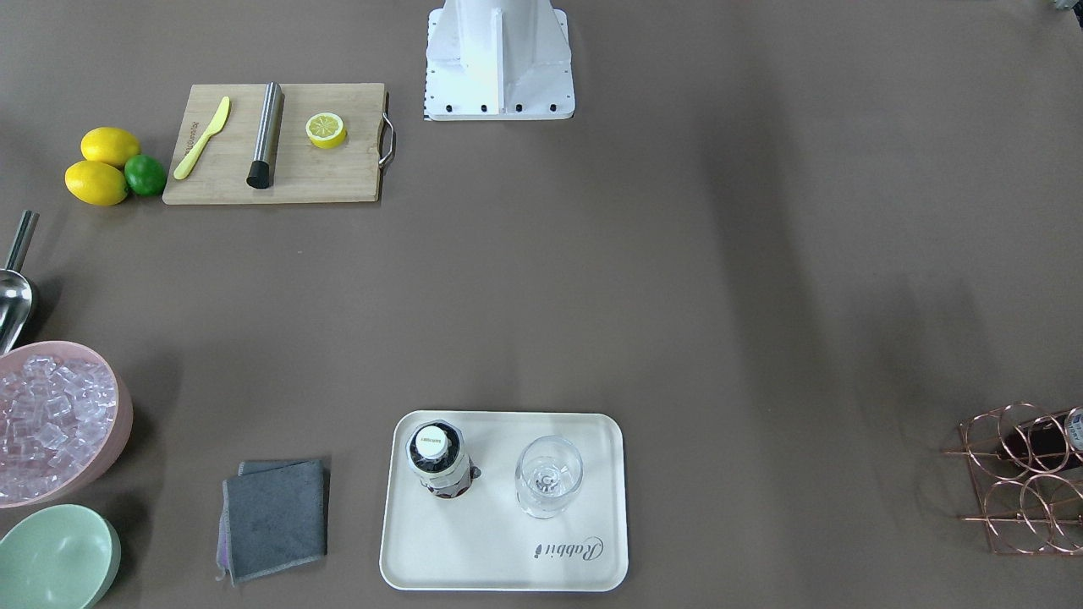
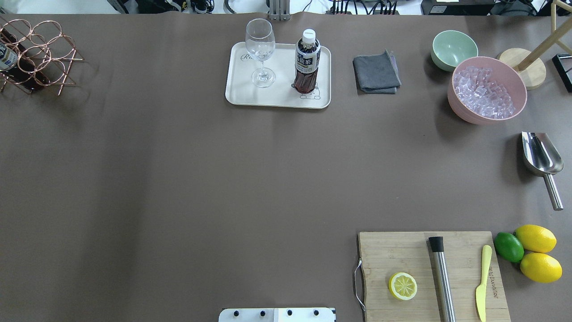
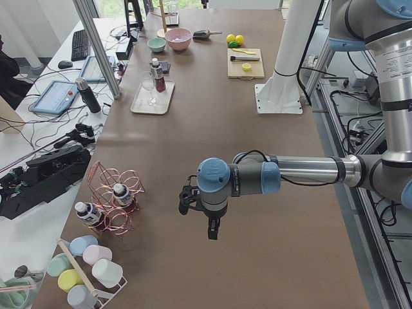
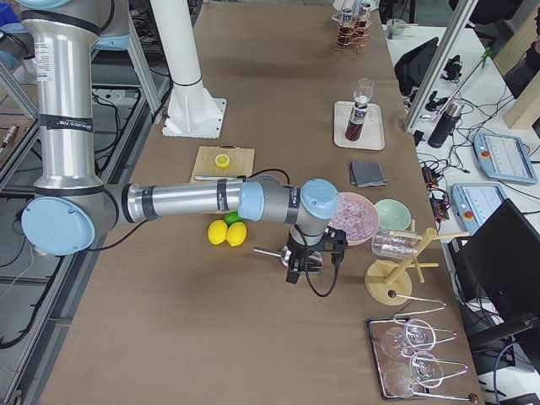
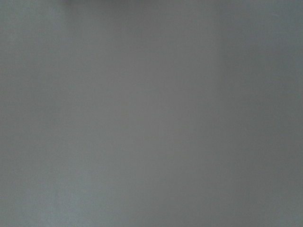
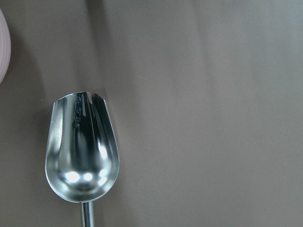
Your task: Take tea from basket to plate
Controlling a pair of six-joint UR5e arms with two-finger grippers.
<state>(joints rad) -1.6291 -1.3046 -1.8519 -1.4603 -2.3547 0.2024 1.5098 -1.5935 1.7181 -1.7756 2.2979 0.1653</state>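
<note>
One tea bottle (image 2: 307, 62) stands upright on the cream plate (image 2: 277, 96), to the right of a wine glass (image 2: 260, 49); it also shows in the front view (image 1: 438, 459). The copper wire basket (image 2: 35, 53) lies at the table's far left with another tea bottle (image 2: 6, 56) in it; the left side view shows two bottles (image 3: 121, 193) there. My left gripper (image 3: 211, 226) hangs over bare table near the basket (image 3: 116, 203). My right gripper (image 4: 295, 266) hangs over the metal scoop (image 6: 81, 146). I cannot tell whether either is open or shut.
Grey cloth (image 2: 376, 72), mint bowl (image 2: 453, 49) and pink bowl of ice (image 2: 487, 89) sit right of the plate. A cutting board (image 2: 429, 273) bears a half lemon, a steel muddler and a yellow knife. Lemons and a lime (image 2: 508, 247) lie beside it.
</note>
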